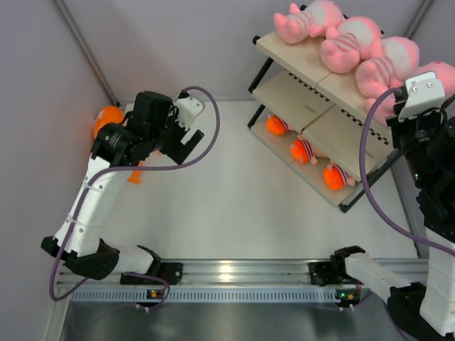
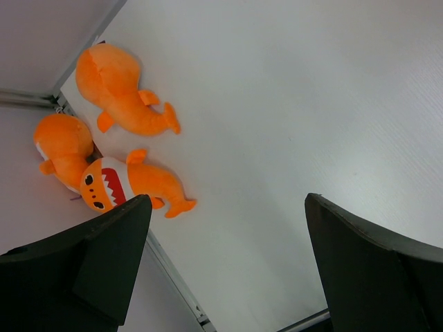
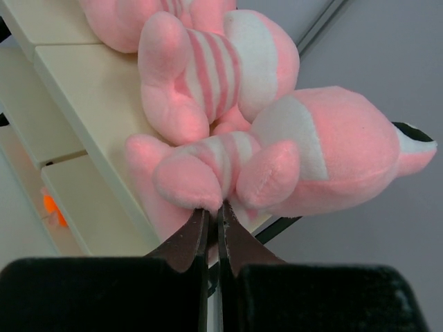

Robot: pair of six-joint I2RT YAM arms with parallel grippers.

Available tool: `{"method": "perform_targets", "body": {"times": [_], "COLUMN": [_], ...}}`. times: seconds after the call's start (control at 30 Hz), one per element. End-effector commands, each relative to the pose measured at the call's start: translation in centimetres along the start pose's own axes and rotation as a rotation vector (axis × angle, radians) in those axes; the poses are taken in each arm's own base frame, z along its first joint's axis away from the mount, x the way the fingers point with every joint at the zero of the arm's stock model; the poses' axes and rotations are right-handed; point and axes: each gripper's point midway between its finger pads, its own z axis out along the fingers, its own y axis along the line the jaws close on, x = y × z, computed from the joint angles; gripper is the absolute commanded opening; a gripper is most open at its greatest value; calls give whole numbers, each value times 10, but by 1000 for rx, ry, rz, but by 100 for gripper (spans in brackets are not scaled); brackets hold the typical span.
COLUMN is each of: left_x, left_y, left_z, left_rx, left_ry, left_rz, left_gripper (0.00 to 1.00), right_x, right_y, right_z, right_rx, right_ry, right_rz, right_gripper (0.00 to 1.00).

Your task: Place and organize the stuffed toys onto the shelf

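Three orange stuffed toys lie on the table in the far left corner: one with its back up (image 2: 124, 93), one against the wall (image 2: 62, 145), one showing a toothy mouth (image 2: 131, 183). My left gripper (image 2: 227, 200) hangs open above the table to their right, holding nothing. Pink striped stuffed toys (image 1: 348, 42) lie in a row on the shelf's top board (image 1: 295, 53). My right gripper (image 3: 214, 207) is shut, its tips pressed between the limbs of the endmost pink toy (image 3: 311, 152) at the board's end. Another pink toy (image 3: 208, 76) lies right behind it.
Three small orange-headed striped toys (image 1: 302, 150) sit on the shelf's lowest tier. The middle board (image 1: 298, 99) shows bare. Grey walls meet behind the orange toys, with a metal post (image 1: 85, 50) in the corner. The arms' mounting rail (image 1: 234, 273) runs along the near edge.
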Motion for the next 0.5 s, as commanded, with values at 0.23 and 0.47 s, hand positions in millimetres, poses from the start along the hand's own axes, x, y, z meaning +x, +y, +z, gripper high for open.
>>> {"method": "perform_targets", "body": {"times": [0.23,0.47], "left_x": [-13,-14], "left_y": [3,-2], "left_z": [-15,-15], "left_rx": [-9,19], "left_ry": [-83,-90], "left_rz": [-28,-26], "left_gripper": [98,98], "right_x": [8,14], "right_y": [-20,-15], "right_z": [13,21], "right_rx": [88,63], "right_ry": [20,42], "right_rz": [-6,13], "right_gripper": [28,43]}}
